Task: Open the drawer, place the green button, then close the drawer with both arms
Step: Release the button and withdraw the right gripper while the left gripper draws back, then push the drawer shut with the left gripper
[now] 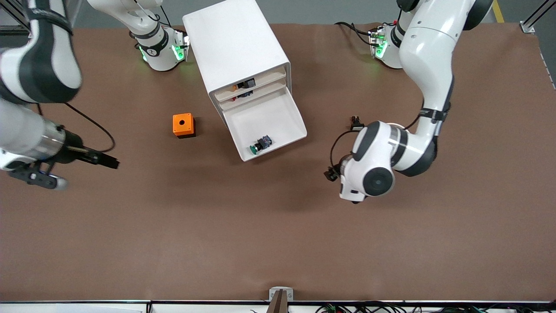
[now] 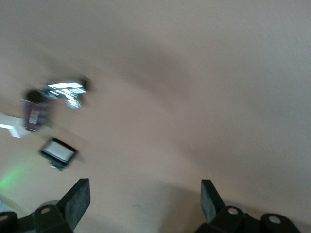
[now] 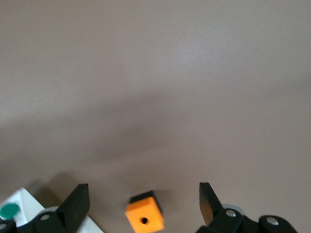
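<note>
The drawer [image 1: 271, 124] is pulled well out of the white cabinet [image 1: 236, 48], its tray tilted down toward the surface [image 1: 278, 234]. The button [image 1: 261, 144] lies on its side inside the tray, close to the front lip, green cap pointing toward the tray's front corner at the right arm's end.

The placing appears done, so closing is judged to be what remains. The drawer is judged to be light, thin-walled plastic: stiff enough to be pushed, but likely to bind in its guides if pressed at one corner only. A flat push against the middle of the front lip is judged best, or one contact at each end of the lip if both arms are used. The button is judged small, light and hard, with a smooth cap that could roll or slide when the tray is jolted; a slow push is advised.

Neither gripper touches the drawer. The left gripper [image 2: 145, 204] is over bare surface toward the left arm's end, well apart from the tray, with its fingers [image 2: 77, 199] spread wide and nothing between them. The right gripper [image 3: 144, 204] is over the surface toward the right arm's end, its fingers [image 3: 77, 201] likewise apart and empty; between them in the right wrist view the orange box [image 3: 144, 217] is seen on the surface below, with the button's green cap at the edge.
</note>
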### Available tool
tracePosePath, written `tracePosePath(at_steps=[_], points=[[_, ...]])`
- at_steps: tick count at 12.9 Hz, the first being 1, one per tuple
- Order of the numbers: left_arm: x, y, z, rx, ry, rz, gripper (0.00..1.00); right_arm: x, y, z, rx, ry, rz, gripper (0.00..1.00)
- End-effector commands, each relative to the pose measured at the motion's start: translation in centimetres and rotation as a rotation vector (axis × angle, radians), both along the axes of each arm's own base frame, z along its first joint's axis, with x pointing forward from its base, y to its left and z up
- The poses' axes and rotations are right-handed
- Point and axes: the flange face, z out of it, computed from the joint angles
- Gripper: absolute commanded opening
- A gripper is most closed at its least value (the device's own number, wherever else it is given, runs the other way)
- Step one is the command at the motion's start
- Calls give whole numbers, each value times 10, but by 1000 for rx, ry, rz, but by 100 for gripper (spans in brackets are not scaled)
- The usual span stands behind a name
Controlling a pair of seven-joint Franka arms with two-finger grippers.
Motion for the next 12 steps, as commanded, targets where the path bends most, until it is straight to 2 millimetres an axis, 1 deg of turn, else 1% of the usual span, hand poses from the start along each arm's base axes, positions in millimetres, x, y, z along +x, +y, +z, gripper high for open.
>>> tracePosePath(at_steps=[1,2,3,4,5,6,7,8,9,10,12], points=[[-24,-54,-6,-39,-69,-99,100,-35,-23,22,12,-10,63,100],[-36,-77,-15,-49,-92,-131,99,-46,-33,33,10,-26,87,100],[-45,-95,-19,-63,-117,-161,99,-55,-42,46,-5,-44,135,100],[-51,-107,-27,-90,-136,-210,98,-63,-46,55,-20,-33,139,100],[-58,-117,-30,-117,-146,-282,98,-69,-47,63,-31,-35,140,100],[-72,-132,-35,-140,-147,-357,99,-71,-45,65,-31,-37,143,100],[-80,-139,-36,-144,-142,-378,99,-73,-45,69,-32,-41,143,100],[-95,-152,-38,-148,-131,-401,99,-79,-42,71,-31,-42,146,100],[-108,-162,-40,-147,-122,-418,99,-89,-40,71,-31,-46,149,100],[-117,-167,-43,-152,-108,-421,99,-93,-42,70,-29,-42,147,100],[-141,-183,-47,-192,-54,-410,99,-91,-45,71,-45,-44,148,100]])
